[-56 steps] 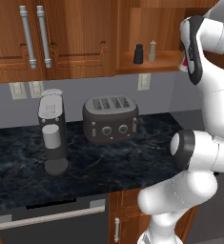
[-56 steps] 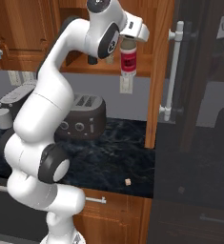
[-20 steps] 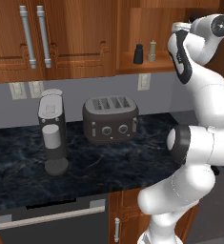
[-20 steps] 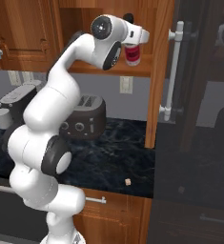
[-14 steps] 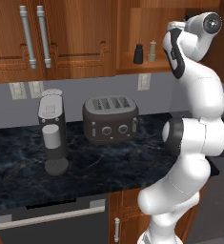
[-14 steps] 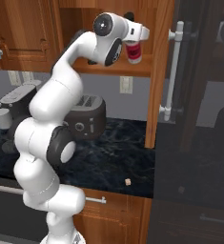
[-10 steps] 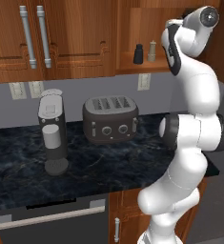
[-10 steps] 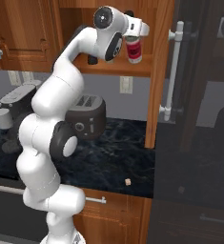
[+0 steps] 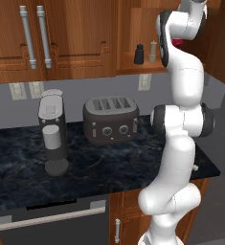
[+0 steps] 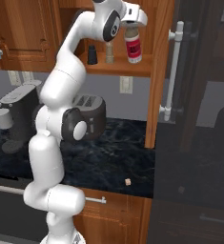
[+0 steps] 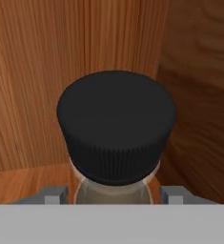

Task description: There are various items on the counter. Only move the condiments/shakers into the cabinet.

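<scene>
Bottle (image 10: 133,46) with red label and dark cap is tilted at the cabinet (image 10: 125,70) niche shelf, right of the tan shaker (image 10: 110,52) and black shaker (image 10: 91,54). Arm reaches up high, gripper (image 10: 132,24) pointing down over the cap, fingers (image 11: 56,194) flanking the neck; can't tell whether they grip it.

sauce bottle (image 10: 133,45) carried into cabinet (image 10: 132,71) niche, tilted

On the cabinet (image 10: 114,70) shelf, the bottle (image 10: 133,46) crowds the right wall, two shakers (image 10: 100,54) stand left, with a gap between.
</scene>
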Robot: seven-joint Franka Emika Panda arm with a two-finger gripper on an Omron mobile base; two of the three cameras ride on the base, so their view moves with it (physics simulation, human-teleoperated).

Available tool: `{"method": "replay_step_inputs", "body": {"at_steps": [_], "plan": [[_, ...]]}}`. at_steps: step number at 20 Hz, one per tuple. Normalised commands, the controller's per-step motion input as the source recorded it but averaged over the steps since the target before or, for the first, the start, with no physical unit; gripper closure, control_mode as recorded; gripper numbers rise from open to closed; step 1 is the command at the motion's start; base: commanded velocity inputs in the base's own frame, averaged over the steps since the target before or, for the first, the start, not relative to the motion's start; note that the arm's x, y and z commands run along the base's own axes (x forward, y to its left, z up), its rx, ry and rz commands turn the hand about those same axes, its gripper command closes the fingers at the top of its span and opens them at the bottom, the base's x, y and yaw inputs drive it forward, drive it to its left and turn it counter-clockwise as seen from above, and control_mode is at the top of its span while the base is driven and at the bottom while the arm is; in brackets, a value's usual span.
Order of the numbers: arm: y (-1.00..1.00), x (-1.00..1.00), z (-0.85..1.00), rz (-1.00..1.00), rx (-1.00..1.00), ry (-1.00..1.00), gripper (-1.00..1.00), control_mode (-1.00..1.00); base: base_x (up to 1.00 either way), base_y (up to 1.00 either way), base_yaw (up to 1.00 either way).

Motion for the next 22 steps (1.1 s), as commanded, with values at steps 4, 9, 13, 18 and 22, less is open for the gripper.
{"method": "replay_step_inputs", "body": {"at_steps": [4,9,13,18,22], "plan": [[0.0,0.21,-0.48,0.0,-0.05,0.0,1.0,-1.0,0.0,0.0,0.0],[-0.04,0.13,-0.82,0.0,0.0,-0.1,1.0,-1.0,0.0,0.0,0.0],[-0.09,-0.03,-1.0,0.0,-0.01,-0.2,1.0,-1.0,0.0,0.0,0.0],[-0.01,-0.03,-0.57,0.0,0.01,-0.12,-1.0,-1.0,0.0,0.0,0.0],[-0.01,0.24,-0.19,0.0,-0.06,-0.04,-1.0,-1.0,0.0,0.0,0.0]]}}
